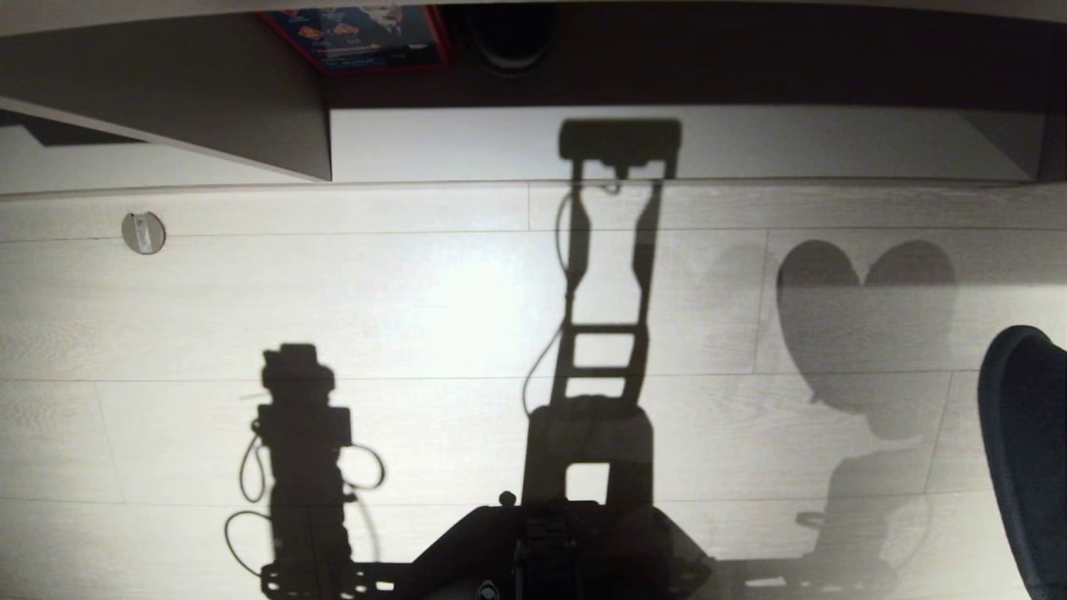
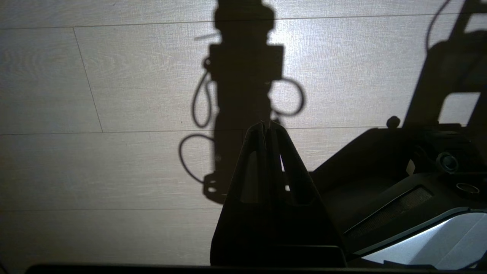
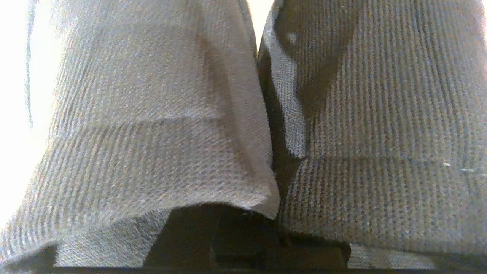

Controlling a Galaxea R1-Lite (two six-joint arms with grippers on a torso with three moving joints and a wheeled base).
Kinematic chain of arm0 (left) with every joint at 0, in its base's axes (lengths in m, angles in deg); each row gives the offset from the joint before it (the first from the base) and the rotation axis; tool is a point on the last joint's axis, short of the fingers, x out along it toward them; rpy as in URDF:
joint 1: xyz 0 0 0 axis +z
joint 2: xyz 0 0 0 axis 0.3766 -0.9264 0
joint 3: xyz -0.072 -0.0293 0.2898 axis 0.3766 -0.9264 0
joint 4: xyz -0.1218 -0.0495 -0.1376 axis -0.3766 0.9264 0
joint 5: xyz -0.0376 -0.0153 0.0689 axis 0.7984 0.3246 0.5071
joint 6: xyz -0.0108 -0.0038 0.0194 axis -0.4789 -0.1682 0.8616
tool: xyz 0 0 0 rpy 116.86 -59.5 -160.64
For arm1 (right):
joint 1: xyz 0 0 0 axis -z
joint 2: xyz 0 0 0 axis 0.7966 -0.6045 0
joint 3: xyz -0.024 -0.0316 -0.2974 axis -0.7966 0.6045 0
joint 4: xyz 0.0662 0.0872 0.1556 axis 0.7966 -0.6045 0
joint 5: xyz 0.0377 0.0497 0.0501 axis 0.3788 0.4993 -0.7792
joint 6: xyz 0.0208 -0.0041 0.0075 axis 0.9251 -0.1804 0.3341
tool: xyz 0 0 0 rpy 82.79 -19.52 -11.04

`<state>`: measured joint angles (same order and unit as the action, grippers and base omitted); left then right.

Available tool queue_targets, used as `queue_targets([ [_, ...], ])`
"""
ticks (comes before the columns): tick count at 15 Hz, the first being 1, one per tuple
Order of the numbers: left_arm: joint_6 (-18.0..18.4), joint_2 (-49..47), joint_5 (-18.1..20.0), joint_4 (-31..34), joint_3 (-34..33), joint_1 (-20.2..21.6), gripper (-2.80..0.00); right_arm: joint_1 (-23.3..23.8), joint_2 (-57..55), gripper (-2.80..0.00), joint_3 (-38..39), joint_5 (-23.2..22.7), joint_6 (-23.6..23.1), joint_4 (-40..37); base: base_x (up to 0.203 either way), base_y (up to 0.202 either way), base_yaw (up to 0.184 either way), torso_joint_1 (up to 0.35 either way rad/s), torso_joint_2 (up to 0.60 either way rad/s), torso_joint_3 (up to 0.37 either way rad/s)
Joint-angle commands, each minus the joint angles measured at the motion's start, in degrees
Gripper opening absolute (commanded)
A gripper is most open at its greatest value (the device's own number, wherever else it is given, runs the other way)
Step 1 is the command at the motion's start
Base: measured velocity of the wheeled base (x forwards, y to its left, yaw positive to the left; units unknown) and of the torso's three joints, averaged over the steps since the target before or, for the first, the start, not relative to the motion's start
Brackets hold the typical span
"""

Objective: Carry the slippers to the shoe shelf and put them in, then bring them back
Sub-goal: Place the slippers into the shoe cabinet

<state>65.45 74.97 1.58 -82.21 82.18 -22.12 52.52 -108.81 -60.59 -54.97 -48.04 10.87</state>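
The slippers (image 3: 144, 125) fill the right wrist view as two ribbed grey-blue fabric uppers hanging side by side, the second one (image 3: 380, 133) pressed against the first. My right gripper (image 3: 279, 179) is shut on them at the seam between the two, with its fingers buried in the fabric. In the head view one slipper (image 1: 1029, 467) shows as a dark rounded shape at the right edge, hanging above the floor. The shoe shelf (image 1: 667, 142) lies ahead, with a pale bottom board, a dark back and a slanted divider (image 1: 208, 108). My left gripper (image 2: 266, 123) is shut and empty over the floor.
Pale wood-plank floor (image 1: 417, 317) lies between me and the shelf, crossed by my own shadows. A red and blue box (image 1: 358, 37) and a dark round object (image 1: 508, 33) sit inside the shelf. A round metal fitting (image 1: 143, 232) is set in the floor. My base (image 1: 567, 550) is below.
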Motion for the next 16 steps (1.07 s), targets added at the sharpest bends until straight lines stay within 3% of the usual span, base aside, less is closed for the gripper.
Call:
queue_targets([
  [1,-0.01,0.02,0.0,0.02,-0.01,0.0,-2.8,-0.08,-8.84,-2.8,2.02,-0.07,0.13,6.14,0.0,0.0,0.0,0.0,0.0,0.0],
  [7,-0.01,0.02,0.0,0.02,-0.01,0.0,-2.8,-0.18,-25.3,-2.8,7.2,-0.43,0.76,28.35,0.0,0.0,0.0,0.0,0.0,0.0],
  [16,-0.01,0.02,0.0,0.02,-0.01,0.0,-2.8,-0.32,-46.29,-2.8,3.87,-0.53,1.37,52.86,0.0,0.0,0.0,0.0,0.0,0.0],
])
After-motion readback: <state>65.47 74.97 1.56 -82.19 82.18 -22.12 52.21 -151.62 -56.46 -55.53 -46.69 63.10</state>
